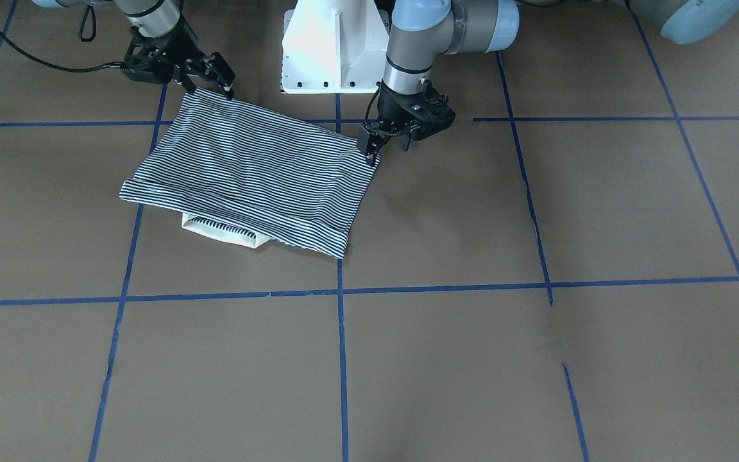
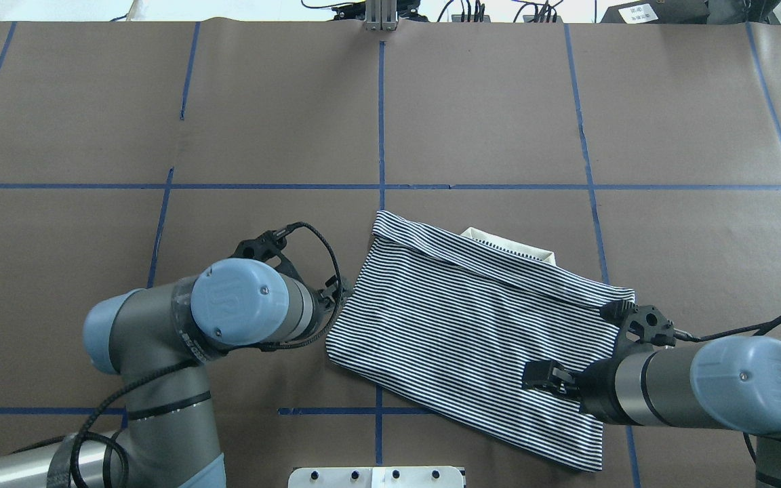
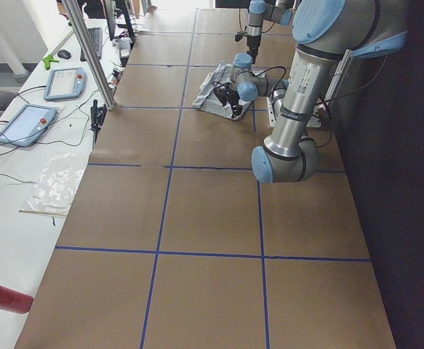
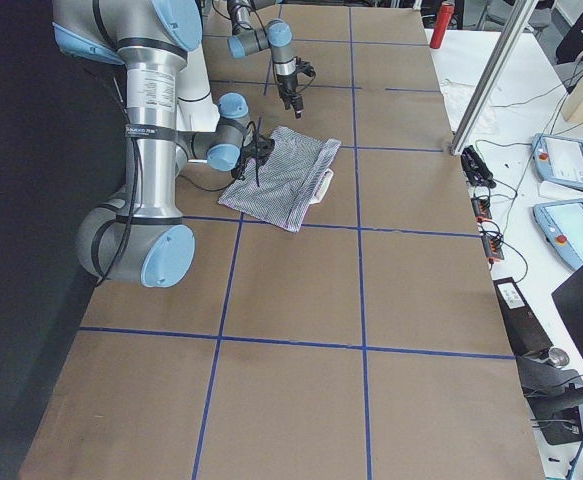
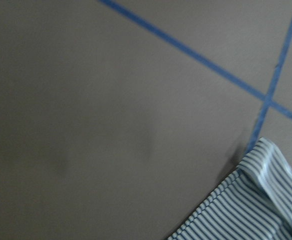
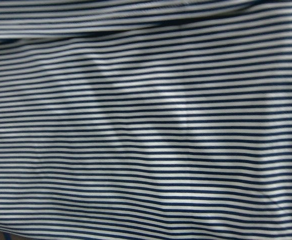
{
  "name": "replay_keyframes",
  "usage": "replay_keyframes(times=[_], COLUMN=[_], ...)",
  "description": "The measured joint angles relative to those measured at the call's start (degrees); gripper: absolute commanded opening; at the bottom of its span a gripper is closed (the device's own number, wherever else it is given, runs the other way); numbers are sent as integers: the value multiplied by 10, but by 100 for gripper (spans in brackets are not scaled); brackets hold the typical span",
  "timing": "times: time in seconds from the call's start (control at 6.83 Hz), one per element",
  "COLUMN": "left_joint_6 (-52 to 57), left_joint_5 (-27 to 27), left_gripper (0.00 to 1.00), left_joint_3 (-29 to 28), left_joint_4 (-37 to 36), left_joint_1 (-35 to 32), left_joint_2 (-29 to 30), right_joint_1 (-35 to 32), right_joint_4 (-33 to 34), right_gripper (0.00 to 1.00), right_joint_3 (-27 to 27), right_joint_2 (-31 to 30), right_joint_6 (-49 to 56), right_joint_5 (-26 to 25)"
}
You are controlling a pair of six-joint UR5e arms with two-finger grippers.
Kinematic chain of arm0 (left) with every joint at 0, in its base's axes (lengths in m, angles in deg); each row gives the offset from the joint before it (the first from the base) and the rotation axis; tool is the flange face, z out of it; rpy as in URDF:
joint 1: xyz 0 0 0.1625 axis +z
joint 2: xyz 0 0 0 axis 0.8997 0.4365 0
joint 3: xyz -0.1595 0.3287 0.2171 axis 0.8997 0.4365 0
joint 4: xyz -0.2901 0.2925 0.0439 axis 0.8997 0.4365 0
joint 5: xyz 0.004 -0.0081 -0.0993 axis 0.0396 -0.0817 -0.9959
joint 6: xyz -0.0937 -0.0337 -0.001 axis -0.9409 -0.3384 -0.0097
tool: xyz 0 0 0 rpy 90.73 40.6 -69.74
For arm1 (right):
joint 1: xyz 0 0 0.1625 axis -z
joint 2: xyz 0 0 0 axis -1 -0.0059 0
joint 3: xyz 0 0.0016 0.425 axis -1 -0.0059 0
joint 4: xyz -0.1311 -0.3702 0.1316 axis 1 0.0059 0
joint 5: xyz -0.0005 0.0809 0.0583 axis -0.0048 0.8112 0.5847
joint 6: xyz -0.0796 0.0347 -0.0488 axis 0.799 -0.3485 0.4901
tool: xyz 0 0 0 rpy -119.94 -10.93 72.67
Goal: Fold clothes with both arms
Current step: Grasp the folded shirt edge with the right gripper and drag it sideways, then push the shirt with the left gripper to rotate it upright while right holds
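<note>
Shirt, front view: the shirt [image 1: 247, 170] is folded into a striped rectangle. It lies flat on the table [image 1: 536, 359], askew to the blue tape [image 1: 342, 359], on the robot's right half and near the white base [image 1: 334, 45].
Collar, front view: the cream collar [image 1: 219, 231] pokes out from under the fold, on the side away from the base.
Left gripper, front view: the left gripper [image 1: 387, 147] is low at the shirt's base-side corner nearest the table's middle. Its jaws look parted, with one finger at the corner.
Right gripper, front view: the right gripper [image 1: 210, 86] is at the other base-side corner. Its jaws look spread, with the corner just under them.
Shirt, overhead: it lies just right of the centre tape line, with the collar on the far side.
Left gripper, overhead: it is mostly hidden under its own wrist. A black tip shows just beside the shirt's left edge.
Right gripper, overhead: it hangs over the shirt's right part, and its arm covers the middle of the right edge.
Left-end view: the shirt is small and far, beyond the near left arm [image 3: 299, 94]. Tablets [image 3: 65, 82] lie on the side bench.
Right-end view: the shirt lies just past the near right arm [image 4: 151, 130].
Left wrist: it shows bare table and crossing tape, with a shirt corner at lower right.
Right wrist: softly creased stripes fill the view.
</note>
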Motion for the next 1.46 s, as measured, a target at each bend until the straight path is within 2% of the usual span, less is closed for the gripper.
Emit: replay_keyframes(times=[0.59,0.73,0.88,1.03,1.17,1.46], left_joint_6=[-65,-70,-77,-83,-86,-83], left_joint_5=[9,9,9,9,10,10], left_gripper=[88,79,47,3,0,0], left_joint_3=[-33,-52,-62,-66,-65,-59], left_joint_4=[-5,-4,-2,-2,-2,-4], left_joint_1=[38,39,39,39,39,38], left_joint_2=[22,34,40,42,42,42], right_joint_1=[-44,-46,-47,-47,-48,-48], right_joint_4=[0,0,0,0,0,0], right_gripper=[100,100,100,100,100,100], right_joint_3=[-8,-10,-12,-12,-13,-13], right_joint_2=[34,34,34,34,34,34], right_joint_6=[11,12,12,12,12,11], right_joint_5=[-1,-1,-1,-1,-1,-1])
